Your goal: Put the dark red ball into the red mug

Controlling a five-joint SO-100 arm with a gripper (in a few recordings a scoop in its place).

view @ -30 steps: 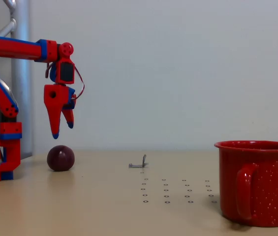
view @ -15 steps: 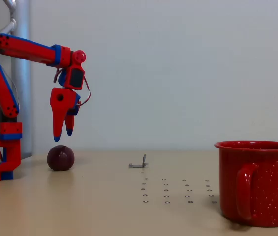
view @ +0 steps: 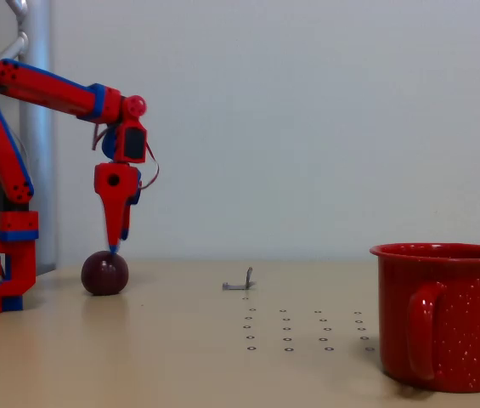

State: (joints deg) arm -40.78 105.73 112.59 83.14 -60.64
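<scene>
dark red ball (view: pixel 104 273): sits on the counter (view: pixel 180 357) near its left edge
tool (view: pixel 115 247): points down, tip touching the ball's top, fingers pressed together
red mug (view: pixel 445 314): upright, near the right edge

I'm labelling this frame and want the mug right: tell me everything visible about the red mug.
The large bright red enamel mug with fine white speckles stands upright on the beige table at the lower right of the fixed view, partly cut off by the frame's right edge. It has a rolled rim and a loop handle facing the camera. Its inside is hidden from this low angle. Nothing touches it but the table.
</scene>
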